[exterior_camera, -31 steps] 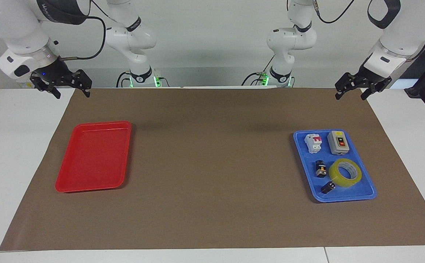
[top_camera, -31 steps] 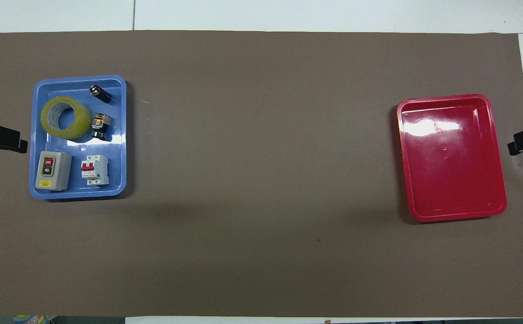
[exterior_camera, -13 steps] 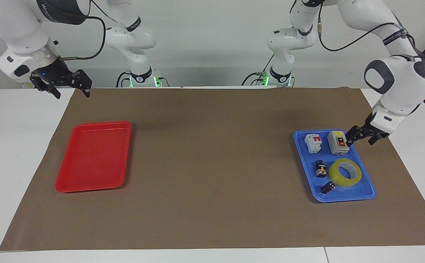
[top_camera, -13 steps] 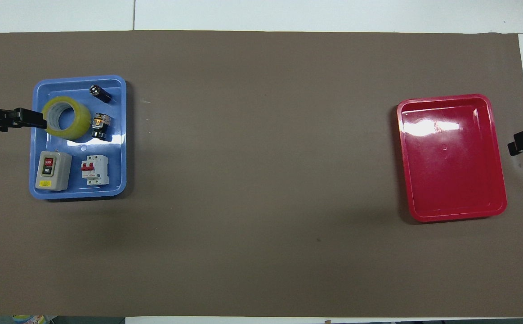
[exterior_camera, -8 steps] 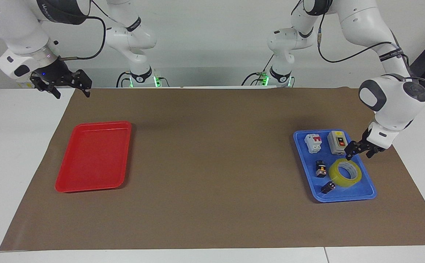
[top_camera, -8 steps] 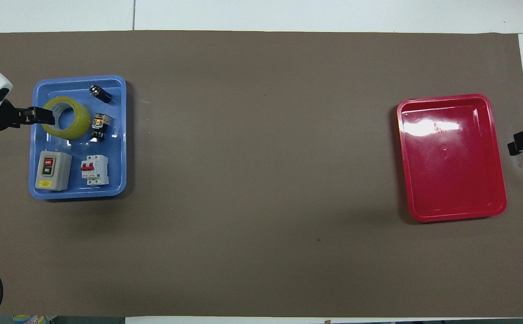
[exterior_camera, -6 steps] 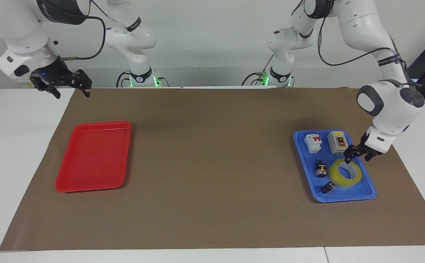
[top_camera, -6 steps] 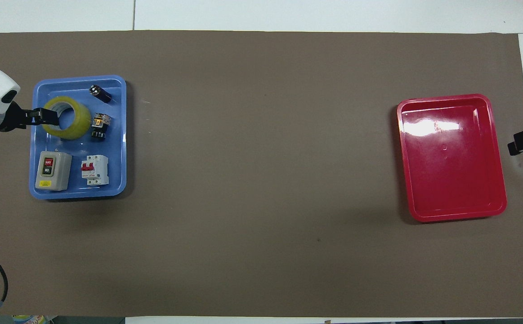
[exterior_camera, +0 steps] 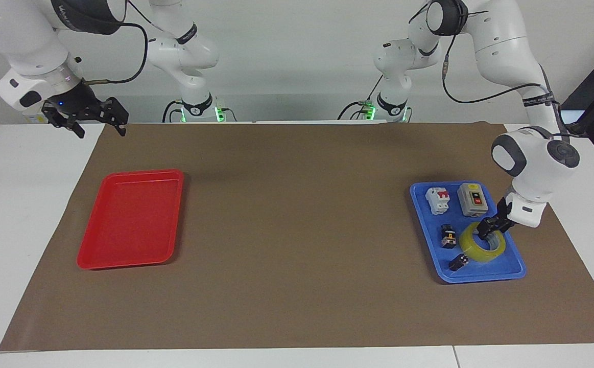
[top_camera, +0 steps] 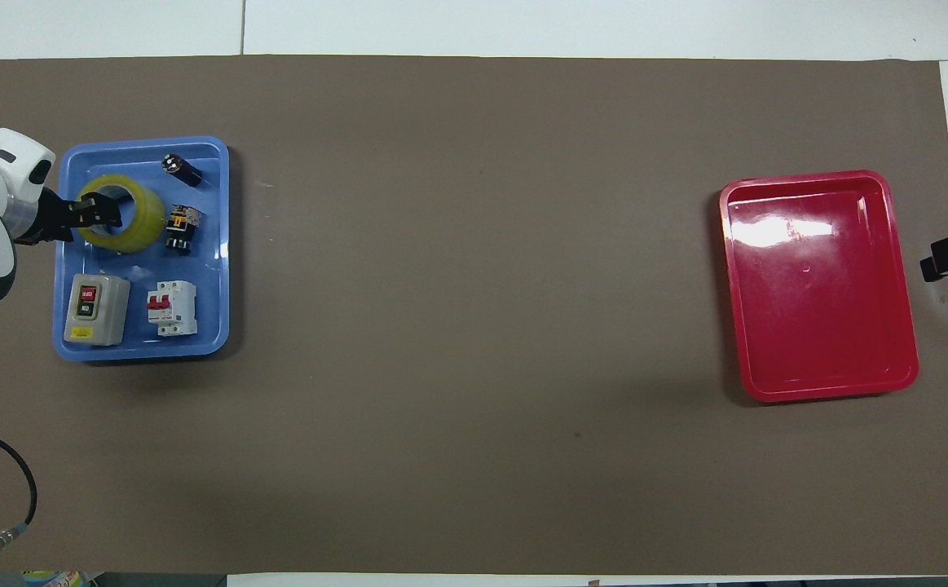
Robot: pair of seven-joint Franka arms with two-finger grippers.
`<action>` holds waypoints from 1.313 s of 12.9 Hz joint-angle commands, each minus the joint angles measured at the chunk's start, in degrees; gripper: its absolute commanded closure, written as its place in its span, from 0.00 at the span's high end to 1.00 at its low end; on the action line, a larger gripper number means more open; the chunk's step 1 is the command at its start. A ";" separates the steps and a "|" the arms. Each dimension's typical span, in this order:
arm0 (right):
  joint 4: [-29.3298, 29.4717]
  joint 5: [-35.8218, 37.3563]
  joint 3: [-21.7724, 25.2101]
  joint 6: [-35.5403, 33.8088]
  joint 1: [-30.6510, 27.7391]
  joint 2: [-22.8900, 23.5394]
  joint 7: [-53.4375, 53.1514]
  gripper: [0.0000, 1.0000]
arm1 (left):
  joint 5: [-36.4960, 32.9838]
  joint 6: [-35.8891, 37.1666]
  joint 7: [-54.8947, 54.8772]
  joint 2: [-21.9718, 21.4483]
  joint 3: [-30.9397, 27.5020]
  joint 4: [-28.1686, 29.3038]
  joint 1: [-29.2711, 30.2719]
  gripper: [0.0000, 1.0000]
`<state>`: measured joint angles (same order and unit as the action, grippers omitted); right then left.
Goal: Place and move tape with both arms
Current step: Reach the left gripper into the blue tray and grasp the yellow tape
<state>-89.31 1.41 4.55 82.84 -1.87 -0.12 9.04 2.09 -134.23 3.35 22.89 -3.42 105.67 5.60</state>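
Observation:
The tape, a yellow ring with a white core, lies flat in the blue tray at the left arm's end of the table, in the half farther from the robots. My left gripper is down at the tape's rim on the side toward the table's end, reaching over that wall into the ring's hole. The tape still rests on the tray floor. My right gripper waits open in the air over the middle of the mat's edge at the right arm's end.
A red tray lies at the right arm's end. In the blue tray, nearer to the robots than the tape, stand a grey switch box and a white breaker. Two small black parts lie beside the tape.
The left arm has swung down from above the middle of the mat's edge at its end onto the tape's rim. The tape and the right arm have not moved.

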 commanded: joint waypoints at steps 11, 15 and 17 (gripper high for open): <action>0.54 -0.97 -0.16 -0.66 -0.59 0.12 0.01 1.00 | 0.54 2.11 3.95 -5.12 -0.44 2.70 0.38 0.00; 0.54 -0.97 -0.16 -0.66 -0.51 0.12 0.01 1.00 | 0.45 12.57 3.60 -13.91 -0.44 2.52 -1.02 0.00; 0.54 -0.97 -0.16 -0.66 -0.51 0.12 0.01 1.00 | 0.37 15.92 4.03 -16.29 -0.44 3.22 -4.79 0.00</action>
<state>-89.31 1.41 4.55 82.84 -1.87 -0.12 9.04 2.09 -120.64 6.95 9.48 -3.48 106.89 4.13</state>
